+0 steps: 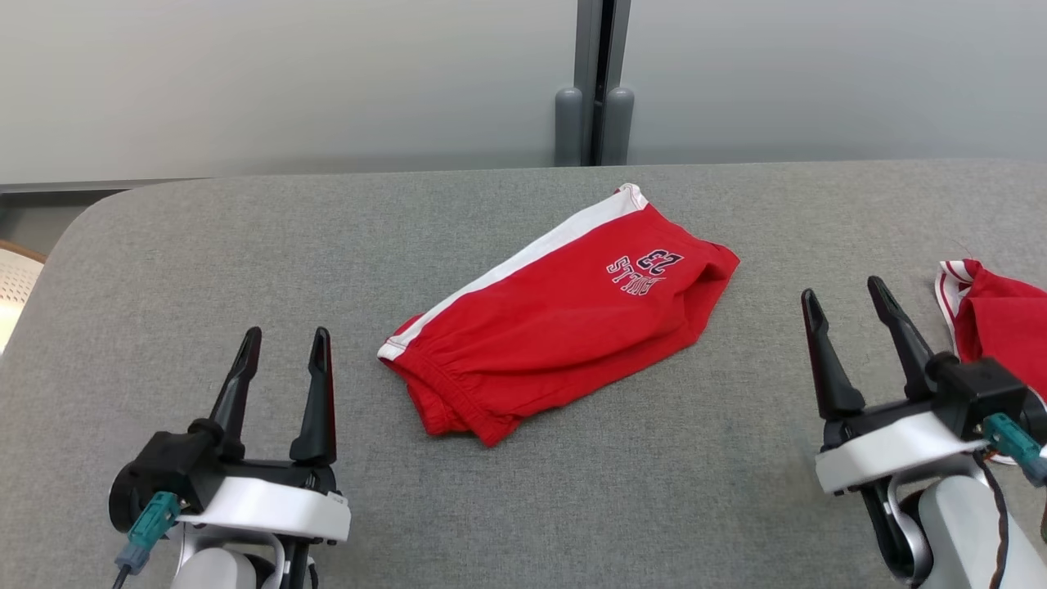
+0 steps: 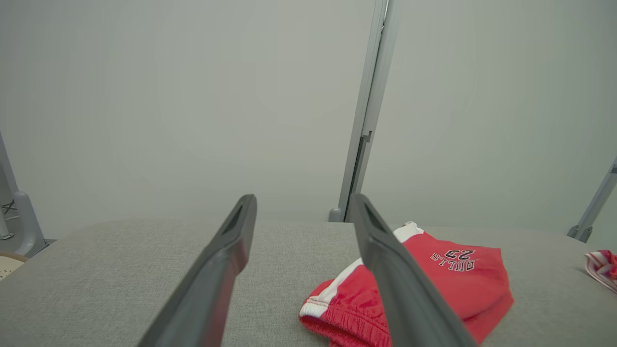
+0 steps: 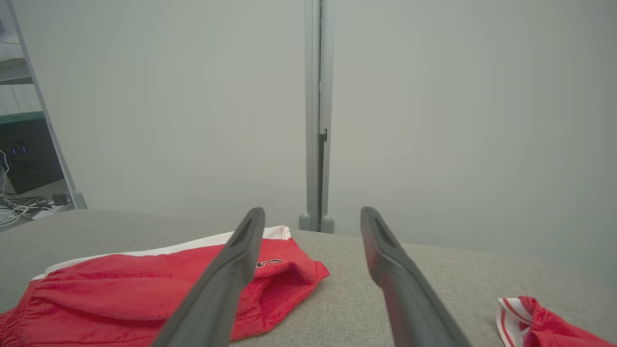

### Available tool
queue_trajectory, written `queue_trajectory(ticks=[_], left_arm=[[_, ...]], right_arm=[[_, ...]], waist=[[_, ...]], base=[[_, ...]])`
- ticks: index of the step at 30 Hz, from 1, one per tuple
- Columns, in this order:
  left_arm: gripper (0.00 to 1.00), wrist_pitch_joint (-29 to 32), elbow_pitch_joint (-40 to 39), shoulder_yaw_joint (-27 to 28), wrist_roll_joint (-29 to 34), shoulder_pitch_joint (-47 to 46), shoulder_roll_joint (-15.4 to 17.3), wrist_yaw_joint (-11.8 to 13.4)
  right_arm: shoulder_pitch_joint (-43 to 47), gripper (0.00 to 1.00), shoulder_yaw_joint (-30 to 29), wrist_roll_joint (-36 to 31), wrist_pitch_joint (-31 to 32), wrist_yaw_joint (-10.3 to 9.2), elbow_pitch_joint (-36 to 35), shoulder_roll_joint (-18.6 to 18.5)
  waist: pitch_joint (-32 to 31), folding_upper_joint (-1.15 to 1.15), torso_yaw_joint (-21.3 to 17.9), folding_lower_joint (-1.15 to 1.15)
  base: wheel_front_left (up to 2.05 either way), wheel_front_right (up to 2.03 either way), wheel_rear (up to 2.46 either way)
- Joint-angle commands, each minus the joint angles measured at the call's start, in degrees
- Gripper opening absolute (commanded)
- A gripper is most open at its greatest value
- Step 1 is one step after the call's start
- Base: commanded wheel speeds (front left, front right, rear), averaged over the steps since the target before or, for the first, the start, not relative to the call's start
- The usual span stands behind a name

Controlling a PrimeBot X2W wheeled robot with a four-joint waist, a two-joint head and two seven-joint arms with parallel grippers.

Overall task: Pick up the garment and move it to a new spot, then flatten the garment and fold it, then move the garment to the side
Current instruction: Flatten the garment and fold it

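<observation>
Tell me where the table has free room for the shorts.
Bare table lies left of the shorts, beyond the left tool. Another bare strip lies between the shorts and the right tool. It is crowded at the right edge, by the second garment.

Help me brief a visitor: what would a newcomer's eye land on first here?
The red shorts with a white side stripe and a 23 print, lying at the middle of the grey table. Next, the left gripper and right gripper flanking them, jaws open, and a second red-and-white garment by the right gripper.
</observation>
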Motion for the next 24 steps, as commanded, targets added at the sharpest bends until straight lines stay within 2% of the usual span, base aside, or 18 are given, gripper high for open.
queue_trajectory(ticks=[1, 6, 11, 15, 24], left_arm=[[1.0, 0.02, -0.39, 0.25, 0.5, 1.12, 0.11, -0.22], [1.0, 0.02, -0.56, -1.14, -0.25, 2.73, 0.12, 0.21], [1.0, 0.02, 0.03, -2.11, 0.26, 0.6, 0.08, 0.36], [1.0, 0.02, -0.27, -2.79, -0.46, -0.63, 0.08, 0.52], [1.0, 0.02, 0.03, -5.43, -2.07, -3.09, 0.09, 0.92]], right_arm=[[1.84, 1.0, -1.29, -1.02, -0.09, -0.03, -1.23, 0.98], [6.07, 1.0, -3.99, -3.72, -0.07, -0.03, -2.87, 3.97], [5.18, 1.0, -6.44, -4.13, 0.93, -0.03, -1.26, 5.19], [2.87, 1.0, -8.93, -0.75, 5.3, -0.03, 1.11, 6.57], [-6.15, 1.0, -12.95, 12.5, 17.75, -0.02, 4.67, 8.73]], waist=[[-0.36, 0.0, -0.24, 0.0], [-0.75, 0.0, -0.08, 0.0], [0.5, 0.0, 1.77, 0.0], [2.4, 0.0, 3.59, 0.0], [8.16, 0.0, 8.34, 0.0]], base=[[0.0, 0.0, 0.0], [0.0, 0.0, 0.0], [0.0, 0.0, 0.0], [0.0, 0.0, 0.0], [0.0, 0.0, 0.0]])
